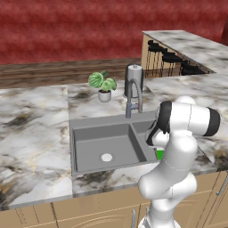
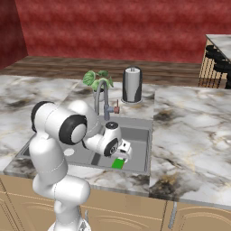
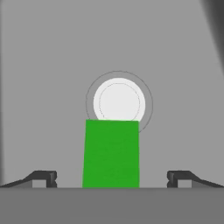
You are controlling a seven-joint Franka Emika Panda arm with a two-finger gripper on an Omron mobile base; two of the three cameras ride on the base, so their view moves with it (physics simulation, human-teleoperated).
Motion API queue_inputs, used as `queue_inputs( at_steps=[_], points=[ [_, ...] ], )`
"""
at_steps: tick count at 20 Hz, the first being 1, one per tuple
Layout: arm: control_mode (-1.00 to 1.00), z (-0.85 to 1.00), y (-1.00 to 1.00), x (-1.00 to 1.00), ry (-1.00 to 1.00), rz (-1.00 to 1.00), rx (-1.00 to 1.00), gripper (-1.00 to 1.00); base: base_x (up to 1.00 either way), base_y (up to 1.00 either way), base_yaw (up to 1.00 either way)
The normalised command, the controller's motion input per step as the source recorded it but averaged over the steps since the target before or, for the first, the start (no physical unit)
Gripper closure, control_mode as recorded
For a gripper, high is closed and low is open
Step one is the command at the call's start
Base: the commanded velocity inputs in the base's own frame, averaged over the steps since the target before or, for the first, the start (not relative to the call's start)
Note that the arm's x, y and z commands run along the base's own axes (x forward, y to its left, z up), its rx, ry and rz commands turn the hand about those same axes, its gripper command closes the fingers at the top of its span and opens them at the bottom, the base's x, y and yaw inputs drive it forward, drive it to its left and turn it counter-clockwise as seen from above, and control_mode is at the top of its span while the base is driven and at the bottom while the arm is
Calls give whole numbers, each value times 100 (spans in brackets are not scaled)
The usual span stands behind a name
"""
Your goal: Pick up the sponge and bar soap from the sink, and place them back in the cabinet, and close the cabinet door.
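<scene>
The end effector [image 3: 111,178] hangs low inside the right basin of the sink [image 2: 143,153], its fingertips [image 3: 43,178] spread wide and touching nothing. The sponge [image 3: 111,153] lies on the basin floor between them, clear of both, its far edge overlapping the white round drain [image 3: 119,100].

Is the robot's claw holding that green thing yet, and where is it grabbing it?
No. The gripper is open, its fingertips apart on either side of the sponge, not touching it.
</scene>
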Motion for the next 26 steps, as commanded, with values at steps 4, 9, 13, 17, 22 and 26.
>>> queue_inputs(
  at_steps=[4,9,13,17,22,26],
  points=[
    [-100,-11,-1,0,4,0,0,-100,0,0,0],
    [-100,-10,-2,0,2,0,0,-100,0,0,0],
    [-100,-11,-1,0,1,0,0,-100,0,0,0],
    [-100,-17,-1,0,0,0,0,-100,0,0,0],
    [-100,-22,0,0,0,0,0,-100,0,0,0],
    [-100,-15,-3,0,0,0,0,-100,0,0,0]
  ],
)
